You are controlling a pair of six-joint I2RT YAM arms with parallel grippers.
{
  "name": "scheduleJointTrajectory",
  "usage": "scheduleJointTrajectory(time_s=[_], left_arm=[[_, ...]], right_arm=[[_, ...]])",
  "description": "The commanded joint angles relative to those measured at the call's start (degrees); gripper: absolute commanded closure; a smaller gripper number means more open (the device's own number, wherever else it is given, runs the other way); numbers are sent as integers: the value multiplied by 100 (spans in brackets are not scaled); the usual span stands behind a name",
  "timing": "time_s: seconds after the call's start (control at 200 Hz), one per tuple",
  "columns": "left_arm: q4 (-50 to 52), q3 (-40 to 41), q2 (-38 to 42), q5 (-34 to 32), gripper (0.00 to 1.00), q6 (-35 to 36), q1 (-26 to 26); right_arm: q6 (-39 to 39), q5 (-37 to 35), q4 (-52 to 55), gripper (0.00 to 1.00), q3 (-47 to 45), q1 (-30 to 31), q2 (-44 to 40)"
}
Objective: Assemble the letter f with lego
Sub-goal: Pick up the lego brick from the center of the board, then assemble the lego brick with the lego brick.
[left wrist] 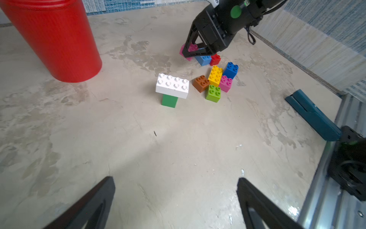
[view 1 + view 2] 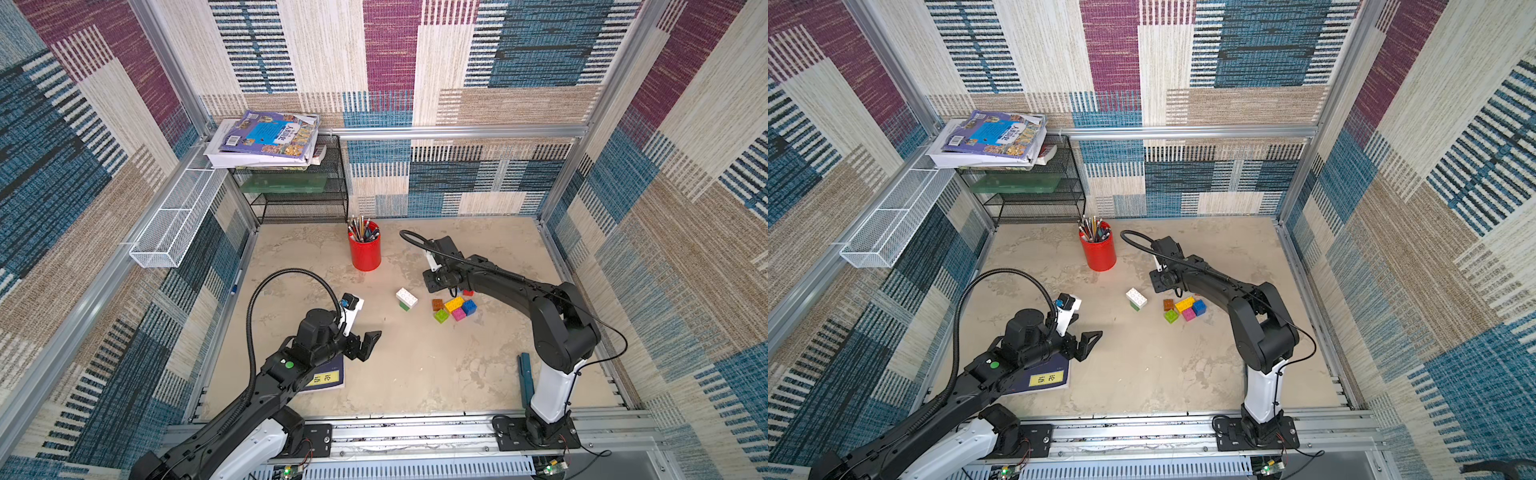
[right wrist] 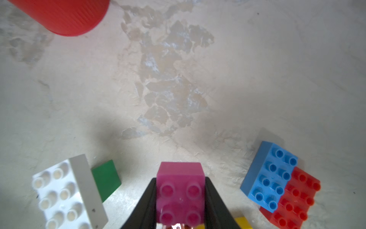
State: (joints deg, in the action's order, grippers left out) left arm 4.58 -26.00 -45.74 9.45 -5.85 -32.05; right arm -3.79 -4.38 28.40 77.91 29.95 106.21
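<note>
Beside the white brick (image 3: 67, 190), the right claw (image 3: 180, 179) pinches a pink brick (image 3: 180, 192) by its sides, leaving the studs free for stacking; the left claw (image 1: 175, 178) is spread.

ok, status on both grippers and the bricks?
Left gripper open, empty. Right gripper shut on pink brick. White brick stacked on green brick nearby. Red cup off to the side, nothing blocking.

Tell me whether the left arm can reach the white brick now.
Probably yes. The left gripper is open, and only bare table lies between it and the white brick atop the green brick. The right gripper, shut on a pink brick, sits beyond it.
</note>
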Motion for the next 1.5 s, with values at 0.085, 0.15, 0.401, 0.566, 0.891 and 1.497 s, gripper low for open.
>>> scheduleJointTrajectory(time_s=[0.085,0.15,0.401,0.566,0.891,1.497], left_arm=[[151,131,497,-936,1,-101,-10],[168,249,684,-1041,1,-93,-11],[178,516,1018,-1078,1,-114,-20],[170,485,877,-1007,1,-138,-19],[183,381,597,-945,1,-151,-20],[212,356,538,-933,1,-162,-20]], right_arm=[[448,417,406,67,301,158,-169],[572,527,482,67,372,242,-196],[927,765,744,68,584,533,-128],[1091,834,862,66,690,669,34],[1225,812,937,63,818,795,281],[1289,742,968,63,858,863,453]])
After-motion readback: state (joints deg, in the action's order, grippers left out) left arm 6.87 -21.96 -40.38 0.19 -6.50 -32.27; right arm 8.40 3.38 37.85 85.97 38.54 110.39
